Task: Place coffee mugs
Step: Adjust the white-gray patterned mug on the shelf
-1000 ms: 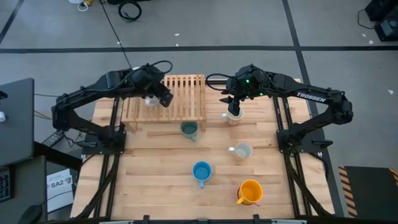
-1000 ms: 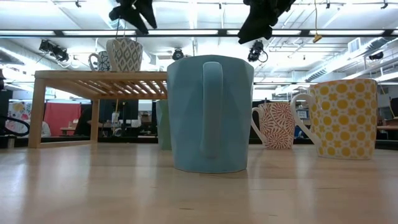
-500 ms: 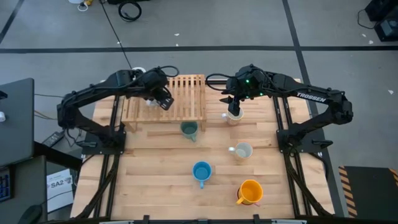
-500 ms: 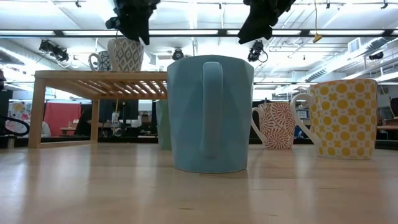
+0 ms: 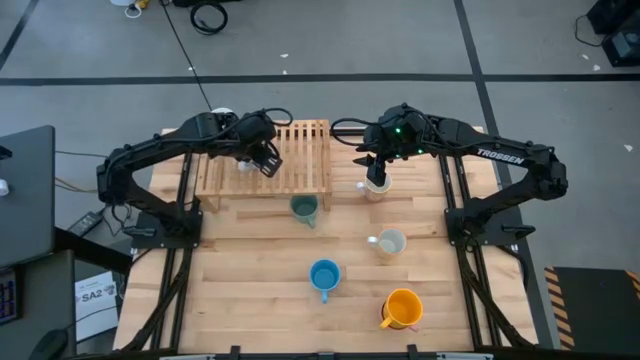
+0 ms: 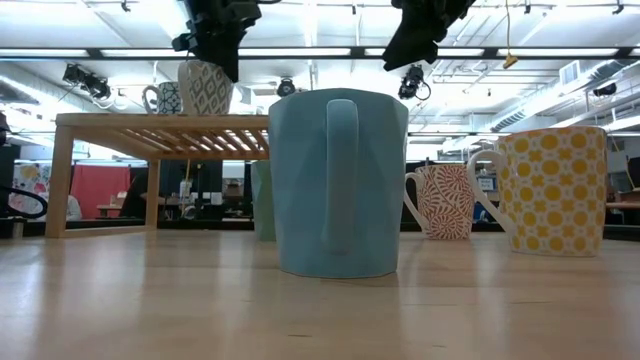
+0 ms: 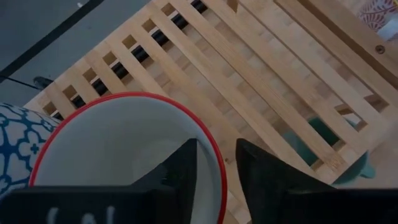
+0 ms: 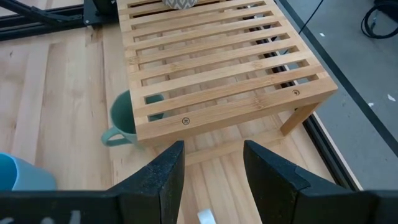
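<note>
Two mugs stand on the slatted wooden rack (image 5: 285, 160): a grey diamond-patterned mug with a red rim (image 6: 206, 88) (image 7: 124, 155) and a blue-patterned one (image 6: 161, 97) (image 7: 12, 146). My left gripper (image 7: 216, 165) (image 6: 215, 45) is down over the red-rimmed mug, astride its rim. My right gripper (image 5: 377, 172) (image 8: 212, 168) hangs open high above the pink-patterned mug (image 5: 376, 188) (image 6: 443, 201). On the table stand the green (image 5: 304, 208), white (image 5: 390, 242), blue (image 5: 324, 274) and orange (image 5: 402, 308) mugs. My left gripper is closing on the red-rimmed mug's rim wall (image 7: 214, 155), on the side toward the rack's middle. One finger (image 7: 177, 174) is inside the cup and the other (image 7: 267, 174) outside. The fingers come from above, pointing down. The mug stands upright with its base on the rack's slats.
The rack takes the far left part of the table, and the green mug sits half under its near edge (image 8: 127, 118). The blue mug (image 6: 338, 182) fills the middle of the low view, the yellow-patterned white one (image 6: 555, 190) to its right. Bare wood lies at the near left.
My left gripper has come down from above the rack onto the red-rimmed mug. The mug has slid slightly along the rack top, staying upright. My right arm has kept still.
</note>
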You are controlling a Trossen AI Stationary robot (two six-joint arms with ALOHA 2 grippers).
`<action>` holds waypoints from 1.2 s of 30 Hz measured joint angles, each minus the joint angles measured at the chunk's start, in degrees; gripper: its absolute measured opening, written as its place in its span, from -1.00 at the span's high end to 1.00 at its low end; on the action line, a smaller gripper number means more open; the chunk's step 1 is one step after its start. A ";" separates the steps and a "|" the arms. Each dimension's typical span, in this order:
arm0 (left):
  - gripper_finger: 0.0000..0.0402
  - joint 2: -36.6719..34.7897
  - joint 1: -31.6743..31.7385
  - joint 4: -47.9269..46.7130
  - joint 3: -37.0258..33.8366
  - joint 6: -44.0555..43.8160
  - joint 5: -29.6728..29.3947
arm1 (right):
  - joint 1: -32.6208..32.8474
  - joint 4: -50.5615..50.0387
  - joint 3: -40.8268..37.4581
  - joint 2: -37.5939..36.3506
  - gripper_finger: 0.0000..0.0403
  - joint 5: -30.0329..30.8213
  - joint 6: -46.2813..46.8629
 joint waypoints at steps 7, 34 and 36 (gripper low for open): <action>0.71 0.00 -0.01 -0.47 0.00 1.54 0.00 | 0.00 -0.02 0.00 0.00 0.16 0.00 -0.02; 0.85 0.02 10.34 8.99 -0.04 22.72 8.14 | 0.00 0.00 0.00 0.00 0.16 0.00 -0.02; 0.85 0.02 11.56 8.85 -0.04 22.97 8.48 | 0.00 0.00 0.00 0.00 0.16 0.00 0.00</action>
